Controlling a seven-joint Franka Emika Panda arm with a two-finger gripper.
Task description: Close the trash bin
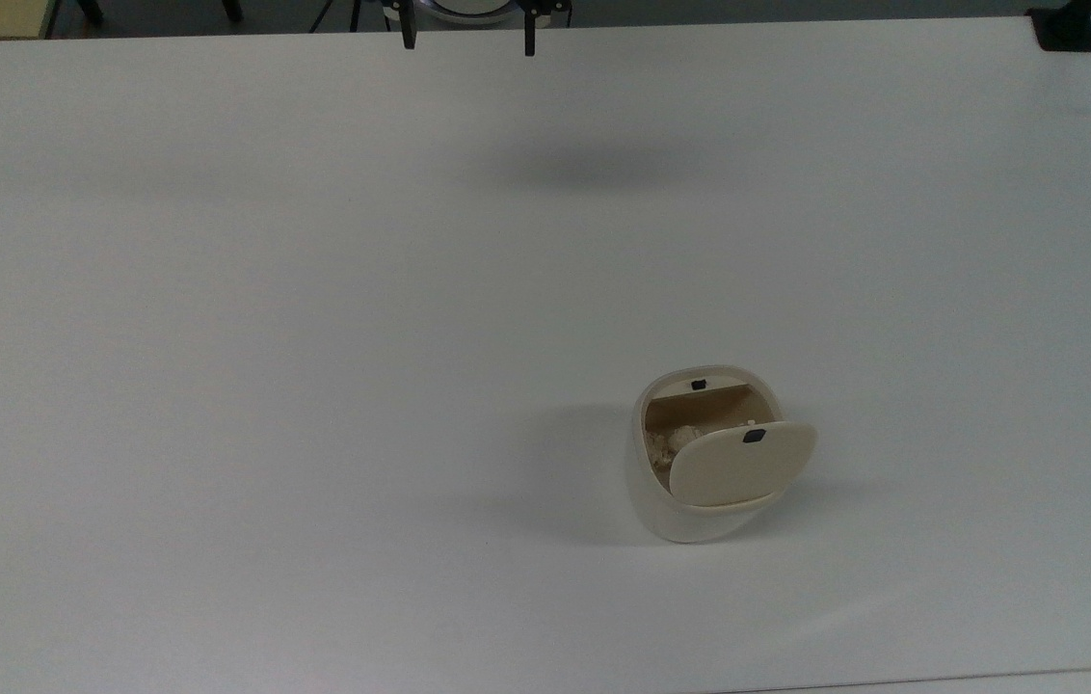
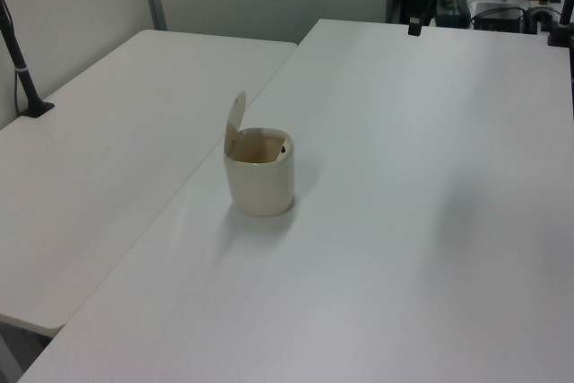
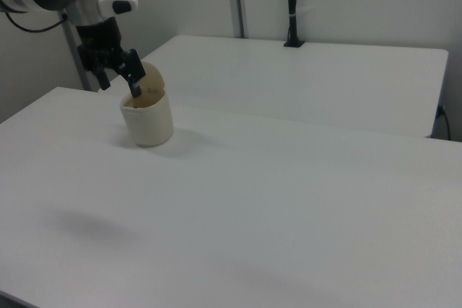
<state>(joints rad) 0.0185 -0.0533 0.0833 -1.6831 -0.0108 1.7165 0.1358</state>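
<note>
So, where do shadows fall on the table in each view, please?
Top view: a soft dark patch lies on the white table below the gripper, and a faint one on the top view's left of the small cream-white plastic bin. Right view: a dim blotch near the lower left. Left view: faint shade around the bin's base.

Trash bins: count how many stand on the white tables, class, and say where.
1. The trash bin stands lid-up on the white table, toward the top view's lower right. None seems hidden.
</note>
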